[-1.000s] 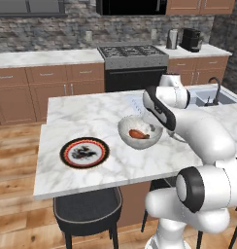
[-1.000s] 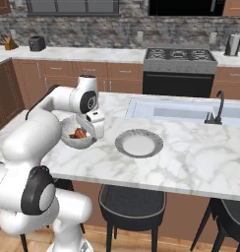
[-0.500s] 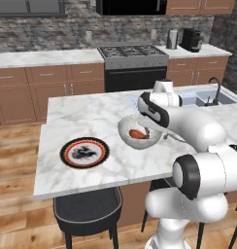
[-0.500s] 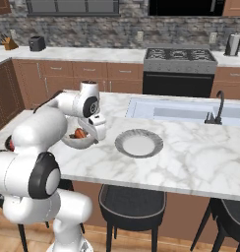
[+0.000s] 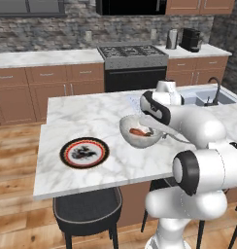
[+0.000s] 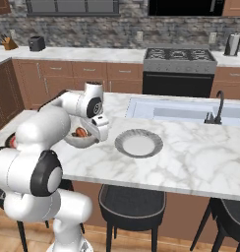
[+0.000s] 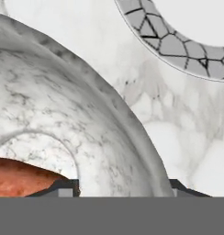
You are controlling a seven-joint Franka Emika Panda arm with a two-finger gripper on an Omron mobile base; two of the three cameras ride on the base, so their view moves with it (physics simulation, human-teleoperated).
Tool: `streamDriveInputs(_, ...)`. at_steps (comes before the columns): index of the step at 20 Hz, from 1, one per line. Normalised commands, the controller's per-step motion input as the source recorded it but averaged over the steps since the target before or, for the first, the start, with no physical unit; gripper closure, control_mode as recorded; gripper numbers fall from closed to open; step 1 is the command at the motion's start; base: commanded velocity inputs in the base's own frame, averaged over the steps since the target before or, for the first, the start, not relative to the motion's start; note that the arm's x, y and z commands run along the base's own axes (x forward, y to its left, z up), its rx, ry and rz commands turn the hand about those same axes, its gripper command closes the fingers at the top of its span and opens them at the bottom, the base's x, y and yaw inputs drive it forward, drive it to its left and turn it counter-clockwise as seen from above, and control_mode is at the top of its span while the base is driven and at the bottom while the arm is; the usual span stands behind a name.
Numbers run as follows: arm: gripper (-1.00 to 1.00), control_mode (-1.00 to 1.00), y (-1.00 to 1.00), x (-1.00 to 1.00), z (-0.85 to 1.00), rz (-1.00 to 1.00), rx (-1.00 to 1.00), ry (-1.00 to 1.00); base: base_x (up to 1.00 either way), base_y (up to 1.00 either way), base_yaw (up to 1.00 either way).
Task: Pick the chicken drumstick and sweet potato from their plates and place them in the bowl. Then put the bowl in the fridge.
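Okay, so the food part looks done. The big deep whitish-grey speckled bowl (image 5: 137,144) sits on the white marble island counter (image 5: 81,116), between the dark-centred red-rimmed plate (image 5: 67,153) and the plain light grey flat plate (image 6: 122,143). Neither plate has food on it. The small orange-red oblong sweet potato (image 5: 138,131) is lying inside the bowl. There's a darker bit right beside it that I'd guess is the drumstick, but it's too small to call.

You're on the bowl pickup now. The two-finger gripper (image 7: 120,188) is down at the bowl's rim on the grey-plate side. In the hand view its dark fingertips (image 7: 63,189) straddle the wall, one inside near the sweet potato and one outside. I honestly can't tell whether the jaws have bitten onto the wall or are just sitting either side of it.

So get a firm pinch before you lift. A curved, slick wall held at one edge will want to swing down on the far side. Bring it up slow and level so the food doesn't roll out, and clear the grey plate on your way to the fridge.
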Motion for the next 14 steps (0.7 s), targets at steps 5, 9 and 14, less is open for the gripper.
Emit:
streamDriveInputs(5,1.0,-1.0,0.12,0.0,0.05,0.01,0.17,-0.09,0.0,0.0,0.0)
streamDriveInputs(9,1.0,-1.0,0.13,-0.17,0.29,0.1,0.06,-0.17,0.0,0.0,0.0)
streamDriveInputs(14,1.0,-1.0,0.19,-0.35,0.53,0.21,-0.06,-0.35,0.0,0.0,0.0)
